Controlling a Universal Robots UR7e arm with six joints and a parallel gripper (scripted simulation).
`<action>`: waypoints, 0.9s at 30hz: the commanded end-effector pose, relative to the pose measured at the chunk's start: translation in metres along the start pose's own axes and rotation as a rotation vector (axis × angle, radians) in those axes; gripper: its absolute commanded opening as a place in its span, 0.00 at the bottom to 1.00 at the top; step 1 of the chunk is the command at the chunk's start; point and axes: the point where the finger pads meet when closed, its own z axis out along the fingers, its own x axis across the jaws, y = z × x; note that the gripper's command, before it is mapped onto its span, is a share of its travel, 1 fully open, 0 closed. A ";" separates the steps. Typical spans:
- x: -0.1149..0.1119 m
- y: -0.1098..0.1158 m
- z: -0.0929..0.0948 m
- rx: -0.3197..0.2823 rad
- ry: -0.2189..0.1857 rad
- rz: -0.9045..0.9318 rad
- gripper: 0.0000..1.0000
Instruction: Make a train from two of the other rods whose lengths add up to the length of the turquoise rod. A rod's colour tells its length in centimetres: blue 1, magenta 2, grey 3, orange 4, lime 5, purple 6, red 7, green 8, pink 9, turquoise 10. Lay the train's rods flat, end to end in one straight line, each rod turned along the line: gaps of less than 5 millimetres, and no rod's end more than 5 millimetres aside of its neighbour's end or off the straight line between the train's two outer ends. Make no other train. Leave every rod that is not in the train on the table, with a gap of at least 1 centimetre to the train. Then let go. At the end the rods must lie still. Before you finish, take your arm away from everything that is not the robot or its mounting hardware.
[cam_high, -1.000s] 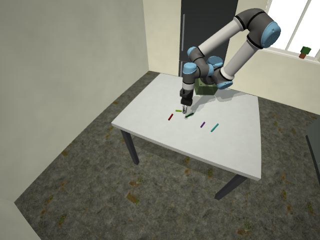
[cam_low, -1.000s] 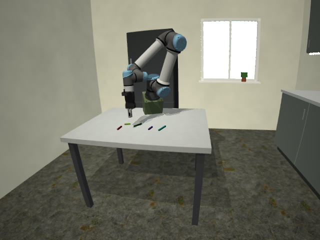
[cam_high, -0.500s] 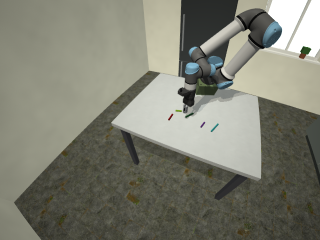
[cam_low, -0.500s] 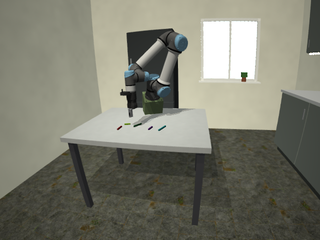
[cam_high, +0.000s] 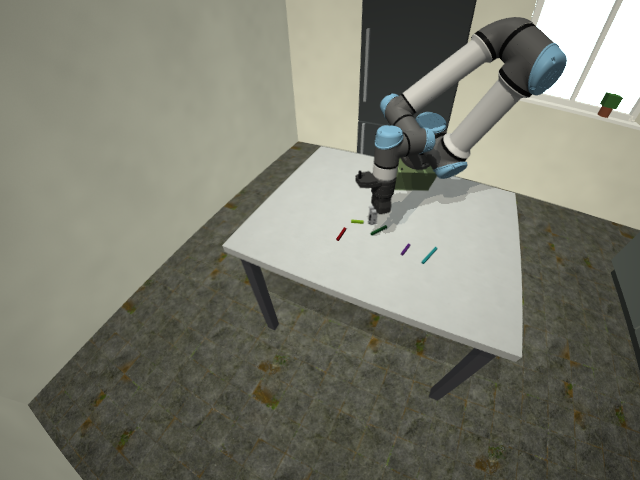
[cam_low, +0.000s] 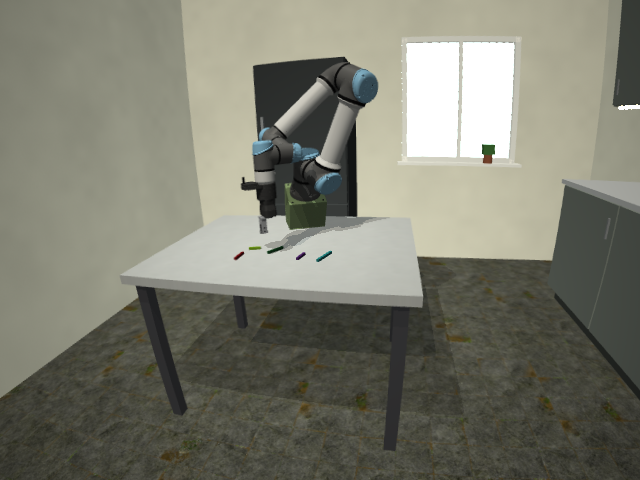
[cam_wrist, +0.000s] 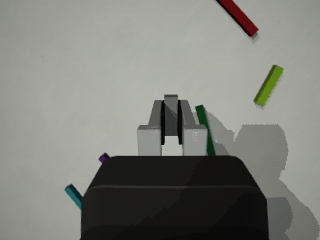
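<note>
My gripper (cam_high: 372, 216) (cam_low: 263, 226) (cam_wrist: 171, 113) is shut on a short grey rod (cam_wrist: 171, 119) and holds it above the table, near the green and lime rods. The top and exterior views show the grey rod too small to make out well. The red rod (cam_high: 341, 234) (cam_low: 238, 255) (cam_wrist: 239, 17) lies flat at the left. The lime rod (cam_high: 357, 221) (cam_low: 254, 248) (cam_wrist: 269, 85) lies behind it, apart. The green rod (cam_high: 378, 230) (cam_low: 275, 250) (cam_wrist: 203, 119) lies flat. The purple rod (cam_high: 405, 249) (cam_low: 300, 256) and turquoise rod (cam_high: 429, 255) (cam_low: 324, 256) lie to the right; the wrist view partly hides them.
The white table (cam_high: 310, 196) (cam_low: 196, 258) bears the rods, all apart from one another. The green robot base (cam_high: 415, 180) (cam_low: 306, 214) stands at its back edge. The arm's shadow falls on the table behind and beside the green rod.
</note>
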 end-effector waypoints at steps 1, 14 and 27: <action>0.002 0.004 0.000 0.007 0.009 0.167 0.24; 0.007 0.018 0.000 0.009 0.007 0.514 0.24; 0.011 0.035 0.000 0.010 0.005 0.896 0.24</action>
